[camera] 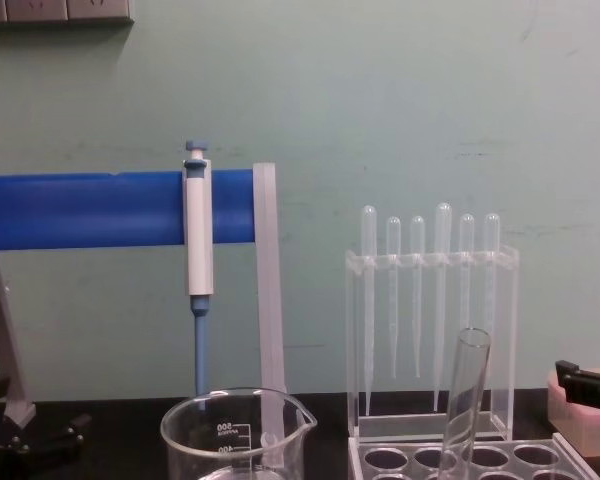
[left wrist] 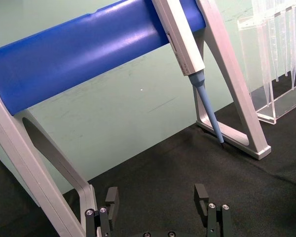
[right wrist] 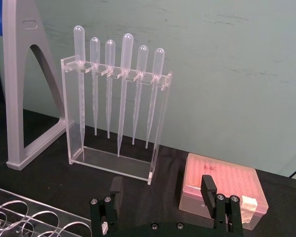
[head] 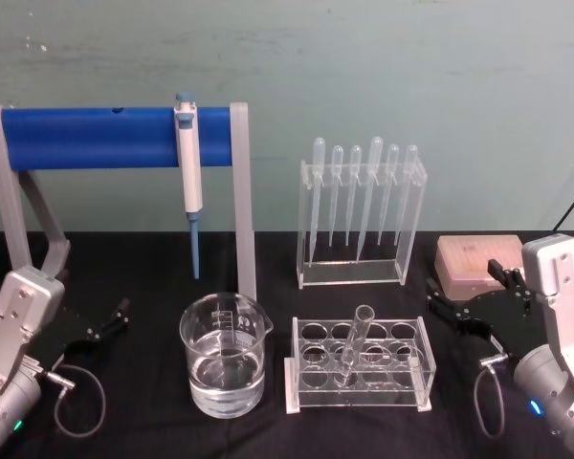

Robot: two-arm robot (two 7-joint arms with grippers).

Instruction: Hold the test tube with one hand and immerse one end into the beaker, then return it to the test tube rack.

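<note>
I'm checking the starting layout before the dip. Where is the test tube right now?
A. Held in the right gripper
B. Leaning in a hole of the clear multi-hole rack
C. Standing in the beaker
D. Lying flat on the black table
B: the test tube leans in a hole of the clear rack, beside the beaker, while the left gripper and right gripper sit apart at the table's sides, jaws open and empty.

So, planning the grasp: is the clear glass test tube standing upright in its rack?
Tilted: the clear glass test tube leans in the clear multi-hole rack.
</note>
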